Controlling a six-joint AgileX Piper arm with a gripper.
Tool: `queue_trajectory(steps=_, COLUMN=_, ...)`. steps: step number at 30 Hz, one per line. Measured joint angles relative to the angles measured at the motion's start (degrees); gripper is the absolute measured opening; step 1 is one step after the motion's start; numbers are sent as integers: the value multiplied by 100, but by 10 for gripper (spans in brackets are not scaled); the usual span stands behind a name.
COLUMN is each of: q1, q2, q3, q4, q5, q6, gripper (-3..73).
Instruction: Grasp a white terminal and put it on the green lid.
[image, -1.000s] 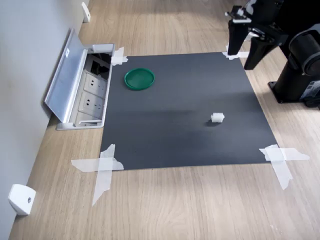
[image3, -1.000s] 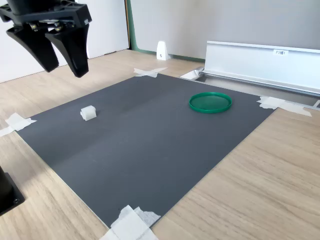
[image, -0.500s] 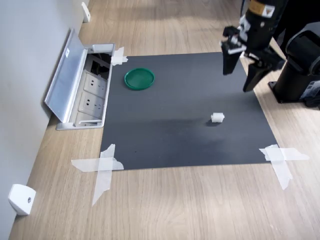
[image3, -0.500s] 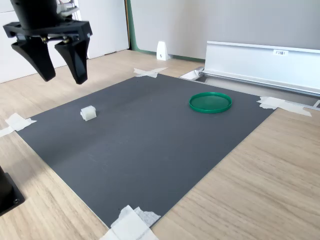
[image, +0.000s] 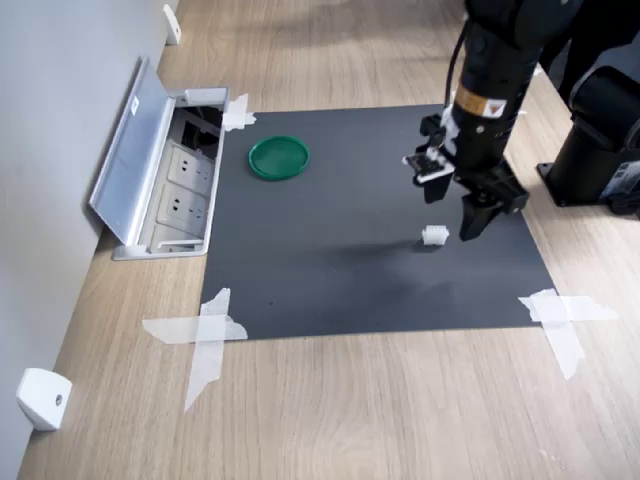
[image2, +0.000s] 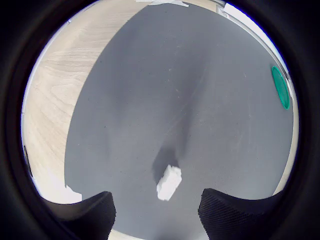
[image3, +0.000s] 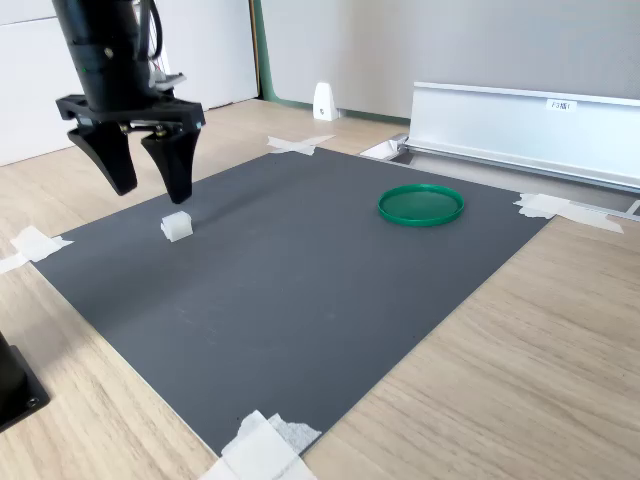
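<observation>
The white terminal (image: 435, 236) (image3: 176, 226) is a tiny translucent block lying on the black mat (image: 340, 260), toward the first exterior view's right. My gripper (image: 452, 212) (image3: 153, 190) hangs open just above it, fingers pointing down, nothing between them. In the wrist view the terminal (image2: 169, 182) lies between and a little ahead of the two dark fingertips (image2: 95, 212). The green lid (image: 279, 157) (image3: 421, 204) (image2: 281, 86) is a flat round disc with nothing on it, resting on the mat's far corner near the socket box, well away from the gripper.
An open metal floor socket box (image: 160, 180) (image3: 520, 125) borders the mat beside the lid. White tape strips (image: 205, 335) hold the mat's corners to the wooden floor. A white wedge bracket (image: 40, 398) sits by the wall. The arm's black base (image: 600, 150) stands off the mat's right edge.
The open gripper has come down from high beyond the mat's corner and moved in over the mat, now hanging just above the terminal. Terminal and lid have not moved.
</observation>
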Motion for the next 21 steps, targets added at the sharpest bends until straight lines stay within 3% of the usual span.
queue_trajectory(steps=21, q1=0, q2=814, q3=-22, q4=0, q5=-429, q6=0, gripper=706)
